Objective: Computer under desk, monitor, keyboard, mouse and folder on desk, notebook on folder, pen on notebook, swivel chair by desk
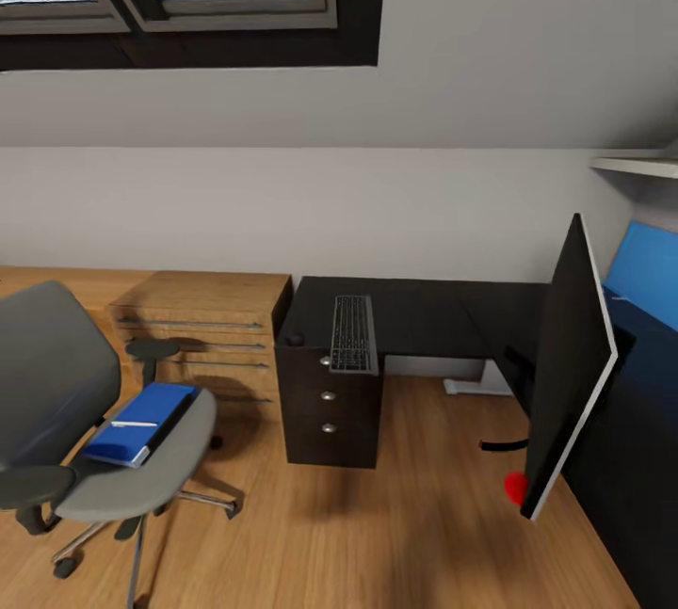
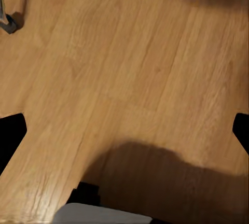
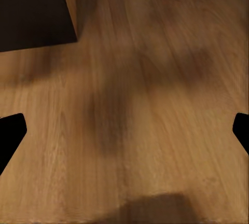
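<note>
On the grey seat of the swivel chair (image 1: 122, 458) lies the blue folder (image 1: 141, 423), while the keyboard (image 1: 353, 333) rests on the black desk (image 1: 424, 308). Both sets of fingers (image 2: 13, 136) (image 3: 13, 133) hang spread wide, empty, over wood floor (image 1: 377, 534). Best roll close and square up before reaching low for the folder.

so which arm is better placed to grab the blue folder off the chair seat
Probably left. The blue folder lies on the swivel chair seat at the head view's left, the robot's left side. Both wrist views look down at bare wooden floor with claw fingers spread, so neither arm is near it yet.
</note>
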`<state>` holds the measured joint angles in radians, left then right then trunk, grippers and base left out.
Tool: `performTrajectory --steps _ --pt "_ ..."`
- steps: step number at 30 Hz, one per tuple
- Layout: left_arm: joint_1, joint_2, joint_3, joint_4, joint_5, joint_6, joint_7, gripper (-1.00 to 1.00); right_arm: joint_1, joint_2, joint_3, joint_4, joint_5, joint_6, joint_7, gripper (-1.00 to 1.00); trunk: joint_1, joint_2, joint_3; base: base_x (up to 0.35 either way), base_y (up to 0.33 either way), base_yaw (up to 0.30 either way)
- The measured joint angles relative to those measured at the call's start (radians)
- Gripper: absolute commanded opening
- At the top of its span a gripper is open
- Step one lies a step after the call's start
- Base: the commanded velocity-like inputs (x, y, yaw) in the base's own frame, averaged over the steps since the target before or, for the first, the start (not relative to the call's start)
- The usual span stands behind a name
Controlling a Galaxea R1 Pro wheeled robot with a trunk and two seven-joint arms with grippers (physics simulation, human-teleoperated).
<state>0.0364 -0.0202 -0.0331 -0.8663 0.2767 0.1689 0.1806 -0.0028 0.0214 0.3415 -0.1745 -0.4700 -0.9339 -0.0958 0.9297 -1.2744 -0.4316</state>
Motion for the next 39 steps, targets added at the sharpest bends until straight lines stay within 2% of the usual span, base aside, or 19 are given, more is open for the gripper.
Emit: performTrajectory --steps 13,25,30,33,34,35,38,39 --pt "0.0 0.0 -0.002 0.006 0.0 0.0 -0.001 1.0 0.0 -0.006 0.0 0.0 0.0 0.009 0.0 1.0 0.0 0.0 0.003 -0.337 -0.009 -0.21" --pt "0.0 -0.001 -0.002 0.05 -0.001 -0.002 0.001 1.0 0.0 -0.005 -0.001 -0.002 0.0 0.045 0.0 1.0 0.0 0.0 0.0 -0.278 -0.193 -0.077" --pt "0.0 -0.001 -0.002 0.08 0.0 -0.083 0.005 1.0 0.0 -0.004 0.0 -0.009 0.001 0.035 0.001 1.0 -0.001 0.0 0.0 -0.037 -0.286 -0.001" --pt "0.0 -0.001 -0.002 0.094 0.0 -0.108 0.005 1.0 0.0 -0.007 0.0 -0.142 0.005 0.024 -0.005 1.0 -0.001 0.0 0.0 -0.003 -0.062 0.0" --pt "0.0 -0.001 -0.002 0.096 0.0 -0.11 0.005 1.0 0.0 -0.016 -0.002 -0.221 0.006 0.03 -0.01 1.0 -0.001 0.0 0.001 -0.001 -0.025 0.0" --pt "0.0 -0.001 -0.002 0.096 0.001 -0.111 0.005 1.0 0.0 -0.024 -0.002 -0.258 0.001 0.044 -0.015 1.0 -0.001 0.0 0.0 -0.001 -0.016 0.0" --pt "0.0 -0.002 -0.002 0.097 0.001 -0.112 0.005 1.0 0.0 -0.061 -0.006 -0.433 0.004 0.172 -0.051 1.0 -0.001 0.0 0.0 0.0 -0.008 0.0" --pt "0.0 -0.002 -0.002 0.098 0.001 -0.112 0.005 1.0 0.0 -0.082 -0.006 -0.524 0.006 0.265 -0.077 1.0 -0.001 0.0 0.0 0.0 -0.004 0.0"
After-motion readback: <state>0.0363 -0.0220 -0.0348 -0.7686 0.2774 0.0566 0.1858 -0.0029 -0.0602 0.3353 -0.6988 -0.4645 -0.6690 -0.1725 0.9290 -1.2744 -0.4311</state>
